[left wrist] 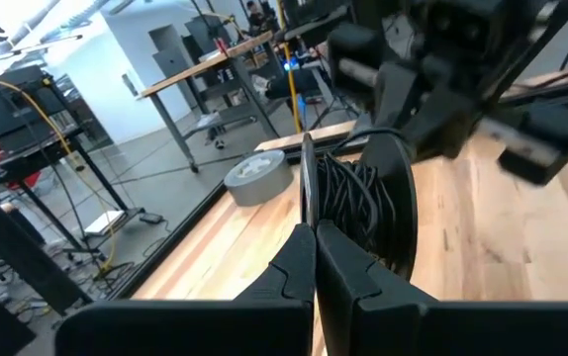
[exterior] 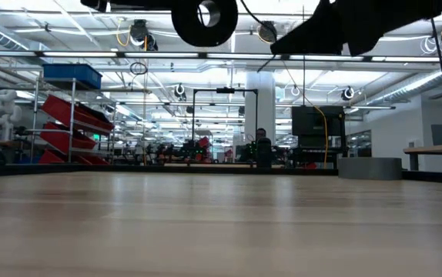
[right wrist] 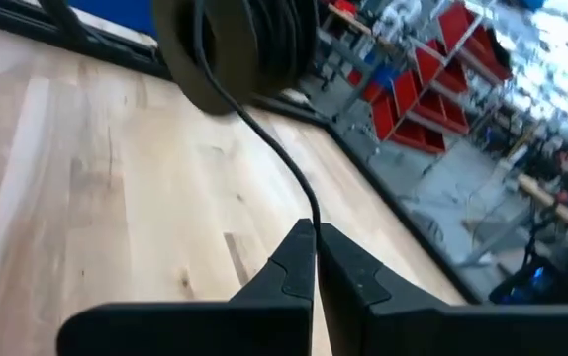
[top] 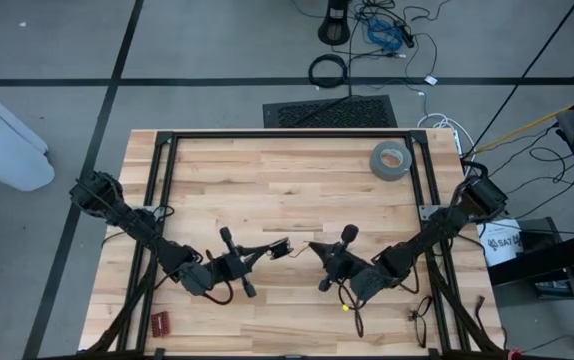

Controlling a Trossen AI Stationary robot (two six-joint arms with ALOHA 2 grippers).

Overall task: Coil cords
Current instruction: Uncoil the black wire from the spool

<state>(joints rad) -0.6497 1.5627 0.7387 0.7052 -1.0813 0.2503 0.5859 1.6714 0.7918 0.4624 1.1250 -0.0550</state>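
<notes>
A black reel [left wrist: 363, 203] wound with the thin black cord hangs above the middle of the table, between my two grippers; the low view shows this reel [exterior: 204, 19] well clear of the wood. My left gripper [top: 287, 244] comes from the table's left and is shut on the reel. My right gripper [top: 313, 246] comes from the right and is shut on the cord [right wrist: 264, 138], which runs from the reel [right wrist: 235, 44] to its fingertips. My left gripper pinches the edge of the reel's thin disc [left wrist: 307, 193] between its two fingers, which lie about level and come from the table's left. The reel is lifted clear of the table, its disc standing on edge. My right gripper pinches the cord's free stretch [right wrist: 311, 216] between its fingertips, coming nearly level from the table's right. One strand runs in a gentle curve from the fingers to the reel, clear of the table.
A grey tape roll [top: 391, 160] lies flat at the table's far right. A small red object [top: 159, 322] sits near the front left corner. Black frame rails [top: 287, 134] run along the far edge and both sides. Bare wood lies between.
</notes>
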